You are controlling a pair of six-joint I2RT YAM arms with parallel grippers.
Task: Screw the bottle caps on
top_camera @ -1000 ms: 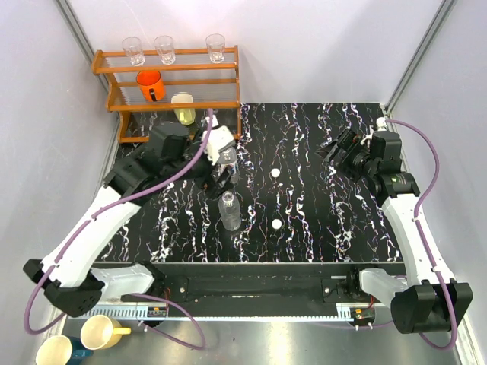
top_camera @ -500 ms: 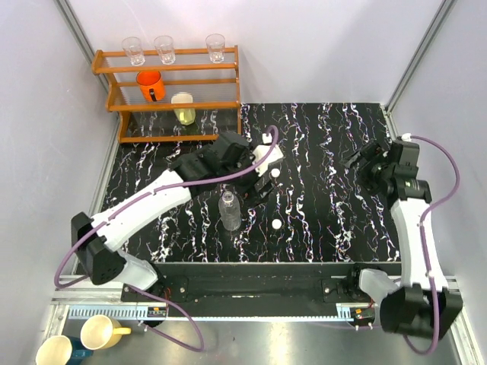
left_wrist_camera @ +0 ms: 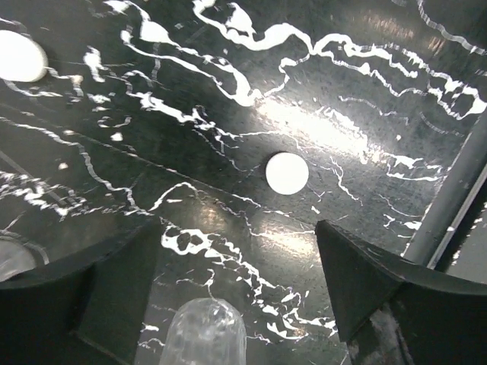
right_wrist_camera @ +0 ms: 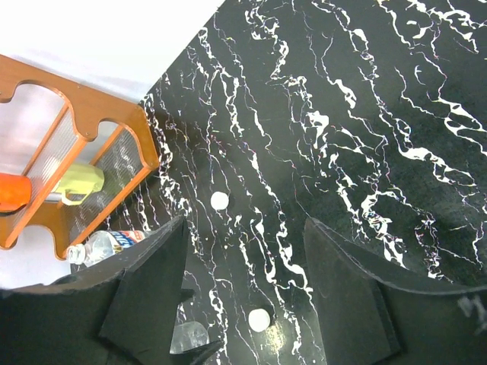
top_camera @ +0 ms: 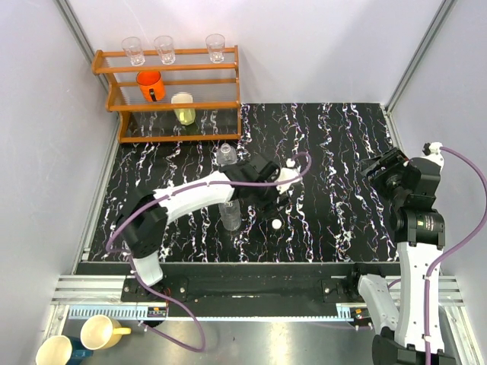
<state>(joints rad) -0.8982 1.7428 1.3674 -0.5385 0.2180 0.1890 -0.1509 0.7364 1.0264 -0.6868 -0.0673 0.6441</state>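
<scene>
Hovering low over the black marbled table, my left gripper has its two fingers spread wide, with nothing between the pads. One cap lies flat on the table just ahead of me, in line with the gap between my fingers and touching neither. A second cap lies farther out, past the finger on the left of my wrist view. The neck of one upright bottle shows close under my wrist, behind the fingertips and between the two fingers, touching neither.

My right gripper hangs well apart from all this, raised over its own side of the table, its fingers parted and holding nothing. From there both caps show far ahead across the table, within the gap between my fingers, with that bottle beside the left arm. The other bottle, which carries a label, stands upright near the foot of the wooden rack. An orange cup and a yellow cup sit on the rack's shelves.
</scene>
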